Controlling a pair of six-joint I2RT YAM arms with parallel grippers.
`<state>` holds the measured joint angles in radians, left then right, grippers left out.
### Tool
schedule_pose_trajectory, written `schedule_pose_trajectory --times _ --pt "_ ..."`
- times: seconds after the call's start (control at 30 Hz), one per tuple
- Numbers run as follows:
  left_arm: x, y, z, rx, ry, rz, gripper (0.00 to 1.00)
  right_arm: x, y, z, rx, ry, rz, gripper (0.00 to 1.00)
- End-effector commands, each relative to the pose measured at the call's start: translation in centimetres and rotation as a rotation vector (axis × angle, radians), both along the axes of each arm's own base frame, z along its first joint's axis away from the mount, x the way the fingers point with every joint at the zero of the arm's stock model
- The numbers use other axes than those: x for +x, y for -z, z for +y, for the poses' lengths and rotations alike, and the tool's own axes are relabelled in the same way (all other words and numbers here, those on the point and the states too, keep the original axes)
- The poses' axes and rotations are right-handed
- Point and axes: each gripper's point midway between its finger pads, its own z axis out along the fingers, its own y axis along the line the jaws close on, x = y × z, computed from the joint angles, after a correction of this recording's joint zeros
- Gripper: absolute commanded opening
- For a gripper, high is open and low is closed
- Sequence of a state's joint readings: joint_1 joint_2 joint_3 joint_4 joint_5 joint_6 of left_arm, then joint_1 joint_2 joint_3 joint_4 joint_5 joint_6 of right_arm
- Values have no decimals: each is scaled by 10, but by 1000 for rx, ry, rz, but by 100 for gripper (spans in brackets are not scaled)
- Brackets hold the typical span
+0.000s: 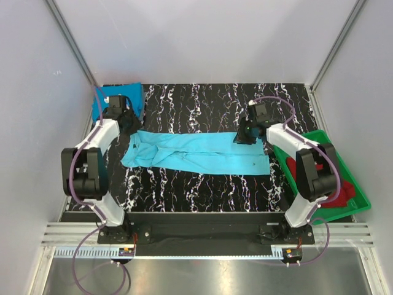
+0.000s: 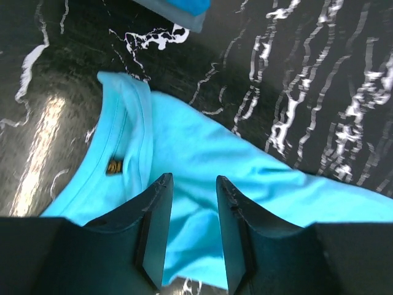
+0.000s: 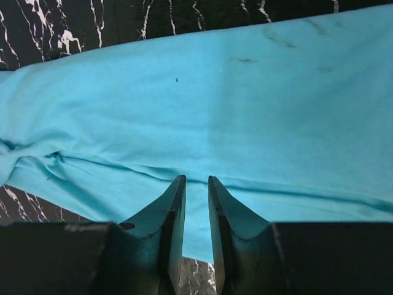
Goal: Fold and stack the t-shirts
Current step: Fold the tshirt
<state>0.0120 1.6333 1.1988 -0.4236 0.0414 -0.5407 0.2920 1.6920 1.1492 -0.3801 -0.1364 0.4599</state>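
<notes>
The black marbled counter [image 1: 202, 190] runs across the overhead view; its near edge is in plain view between the arms' bases. The light turquoise shirt [image 1: 196, 153] lies across its middle, folded into a long strip running left to right, with its left end partly under the left arm. At the right sits a green tray [image 1: 361, 198] holding dark red shirts [image 1: 347, 187]. The right arm hides much of both, so I cannot tell how many there are. A deeper blue shirt [image 1: 134, 95] lies folded in the far left corner, half covered by the left arm. In the left wrist view only its corner shows, cut off at the top.

From above, the jaws of both grippers are too small to read, but the wrist views show them. The left gripper [image 2: 193, 181] is spread over the turquoise cloth just beside the collar [image 2: 132, 123]. The right gripper [image 3: 196, 179] stands parted by a narrow slit over the shirt's edge, with cloth and then counter showing through the gap. I cannot tell whether either one's tips touch the cloth.

The left wrist view shows the small dark label [image 2: 113, 167] inside the collar, and its print is unreadable.
</notes>
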Motion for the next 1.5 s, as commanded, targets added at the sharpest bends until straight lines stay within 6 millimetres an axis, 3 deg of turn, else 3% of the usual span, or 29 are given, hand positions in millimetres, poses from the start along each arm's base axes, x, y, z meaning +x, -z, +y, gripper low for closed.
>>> schedule_pose_trajectory --times 0.0,0.1,0.2,0.27,0.43,0.57,0.67,0.73,0.87,0.9,0.97,1.0,1.1,1.17,1.27,1.33,1.37,1.4,1.47 --pt "12 9 -2 15 46 31 40 20 1 11 12 -35 -36 28" --pt "23 20 -7 12 75 39 40 26 21 -2 -58 19 -10 27" --pt "32 32 -35 -41 187 48 39 29 38 -12 -82 74 30 26" --pt "33 40 -42 -47 219 64 38 28 50 -20 -111 99 59 26" --pt "26 72 -33 -6 185 142 38 20 72 -52 -163 183 127 26" --pt "22 86 -18 53 108 201 38 13 77 -73 -163 233 164 25" --pt "24 79 -13 104 75 184 38 9 71 -76 -169 231 153 25" --pt "30 60 -15 111 75 138 40 9 64 -76 -164 234 138 25" --pt "45 11 -27 69 125 24 44 26 30 -66 -121 205 50 26" --pt "50 -14 -28 69 134 -27 45 28 22 -56 -86 169 39 27" --pt "44 -34 -25 96 142 -41 47 38 -4 -40 -74 99 -36 29" --pt "41 -56 -22 111 136 -82 47 40 -13 -27 -54 49 -63 29" --pt "15 -80 -8 164 97 -110 49 43 -50 35 12 -265 -222 35" --pt "-1 -81 -8 129 76 -113 50 40 -62 74 35 -393 -297 39" --pt "-41 -62 -10 11 67 -94 49 53 -75 106 -34 -455 -381 43" --pt "-47 -62 -18 -163 78 -157 50 45 -82 146 -53 -561 -438 46" --pt "-63 -47 -19 -221 60 -142 49 41 -84 160 -48 -616 -462 47" --pt "-68 -46 -15 -290 48 -152 49 28 -88 189 -52 -741 -524 48" --pt "-73 -45 -9 -312 13 -173 49 24 -90 216 -49 -846 -589 50"
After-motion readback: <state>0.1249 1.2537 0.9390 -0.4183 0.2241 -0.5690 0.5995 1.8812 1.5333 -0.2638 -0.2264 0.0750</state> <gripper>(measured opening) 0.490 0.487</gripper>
